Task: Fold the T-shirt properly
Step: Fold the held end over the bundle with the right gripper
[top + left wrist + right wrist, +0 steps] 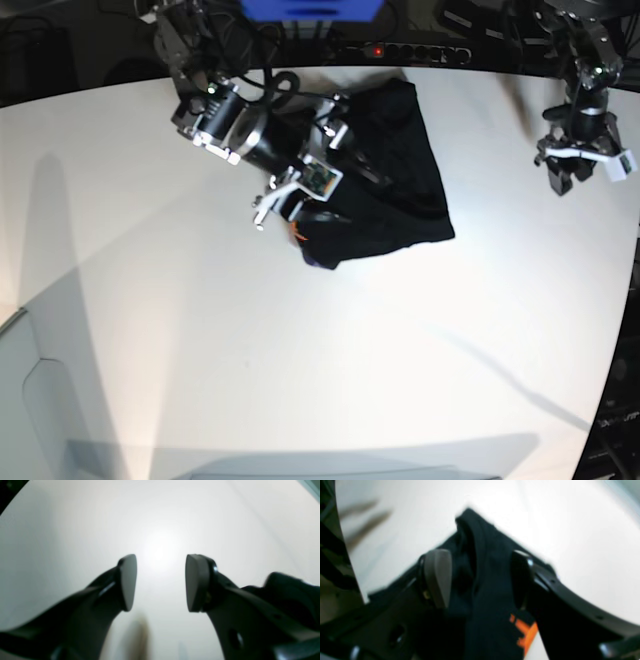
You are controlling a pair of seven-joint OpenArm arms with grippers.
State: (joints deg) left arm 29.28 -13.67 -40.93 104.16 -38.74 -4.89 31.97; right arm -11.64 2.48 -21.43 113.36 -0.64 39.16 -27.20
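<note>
The black T-shirt (pixel 400 170) lies in a rough folded heap at the back middle of the white table (pixel 300 350). My right gripper (pixel 300 212) is over the heap's left middle part. In the right wrist view its fingers stand wide apart, open, astride a raised ridge of the T-shirt (pixel 490 600), with a bit of orange print (pixel 526 632) showing below. Whether the pads touch the cloth I cannot tell. My left gripper (pixel 568 178) hangs at the far right, well away from the shirt. It is open (pixel 161 582) with only bare table between its fingers.
A power strip (pixel 400 50) with a red light and loose cables runs along the back edge. A blue object (pixel 310 8) sits behind the right arm. A pale bin-like shape (pixel 30 400) stands at the front left corner.
</note>
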